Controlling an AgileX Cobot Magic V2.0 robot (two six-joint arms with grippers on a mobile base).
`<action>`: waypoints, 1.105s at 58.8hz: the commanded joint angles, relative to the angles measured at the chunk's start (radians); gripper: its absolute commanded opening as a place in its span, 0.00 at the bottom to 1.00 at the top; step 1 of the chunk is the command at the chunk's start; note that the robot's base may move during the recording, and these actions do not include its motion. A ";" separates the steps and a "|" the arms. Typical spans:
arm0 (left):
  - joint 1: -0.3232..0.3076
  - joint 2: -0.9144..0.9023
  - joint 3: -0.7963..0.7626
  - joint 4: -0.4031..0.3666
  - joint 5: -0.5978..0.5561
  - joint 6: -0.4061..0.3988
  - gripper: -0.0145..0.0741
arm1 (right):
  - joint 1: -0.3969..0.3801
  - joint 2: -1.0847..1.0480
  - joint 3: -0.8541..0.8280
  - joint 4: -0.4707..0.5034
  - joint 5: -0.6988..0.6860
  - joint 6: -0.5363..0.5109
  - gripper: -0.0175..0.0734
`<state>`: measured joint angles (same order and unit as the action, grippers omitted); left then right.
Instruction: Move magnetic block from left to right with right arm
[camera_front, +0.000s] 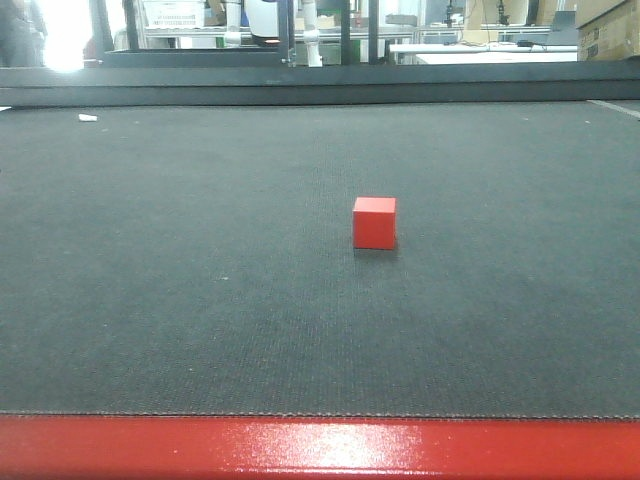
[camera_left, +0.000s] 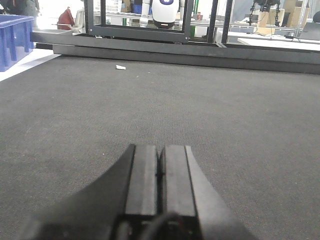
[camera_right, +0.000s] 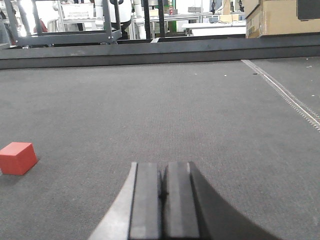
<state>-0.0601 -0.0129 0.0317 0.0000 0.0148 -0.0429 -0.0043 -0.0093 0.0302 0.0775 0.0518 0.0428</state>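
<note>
Block at rest: small matte red magnetic block (camera_front: 374, 222) on dark grey woven mat (camera_front: 180, 300).
Black left gripper (camera_left: 160, 157) and black right gripper (camera_right: 164, 172) pressed closed, empty; block forward-left of right gripper, apart.

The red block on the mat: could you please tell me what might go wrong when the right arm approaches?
The right hand is shut, with the red block off to its left; approaching unopened, it would probably shove the block across the mat. The block is small and sharp-edged, so an off-centre pinch may twist it loose.
</note>
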 joint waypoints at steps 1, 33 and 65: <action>0.001 -0.014 0.009 0.000 -0.091 -0.004 0.03 | 0.001 -0.020 -0.005 -0.002 -0.091 -0.010 0.27; 0.001 -0.014 0.009 0.000 -0.091 -0.004 0.03 | 0.001 -0.020 -0.005 -0.002 -0.091 -0.010 0.27; 0.001 -0.014 0.009 0.000 -0.091 -0.004 0.03 | 0.001 -0.020 -0.035 0.004 -0.154 -0.008 0.27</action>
<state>-0.0601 -0.0129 0.0317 0.0000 0.0148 -0.0429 -0.0043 -0.0093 0.0302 0.0799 -0.0059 0.0428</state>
